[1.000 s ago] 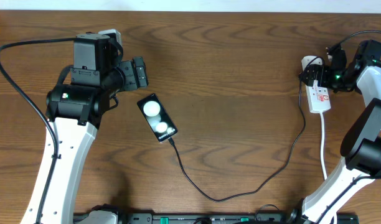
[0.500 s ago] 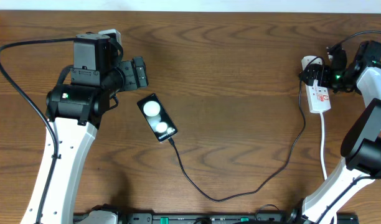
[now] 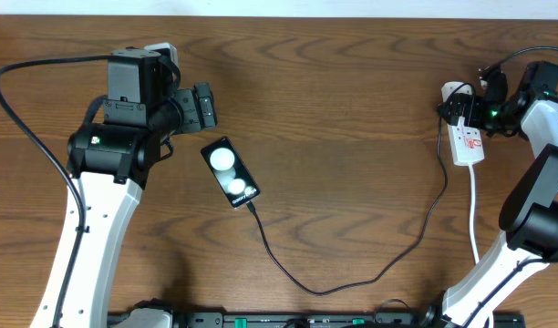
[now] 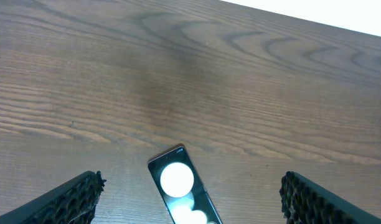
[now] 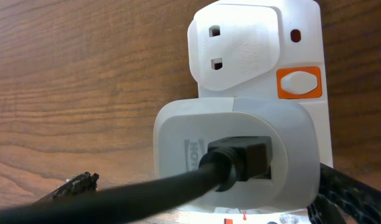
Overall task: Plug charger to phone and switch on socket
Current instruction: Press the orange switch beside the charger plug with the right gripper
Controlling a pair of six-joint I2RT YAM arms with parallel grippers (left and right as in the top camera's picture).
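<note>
Well, the left gripper (image 4: pixel 190 185) and right gripper (image 5: pixel 206 190) gape, released. The phone's (image 3: pixel 231 172) white text is too small to read.

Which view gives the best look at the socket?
Right wrist. The socket fills the frame close up: one empty outlet, an orange-framed switch, and a white adapter with the charger plugged in. Overhead shows it small at far right, details unreadable. Left wrist misses it, showing the phone instead.
</note>
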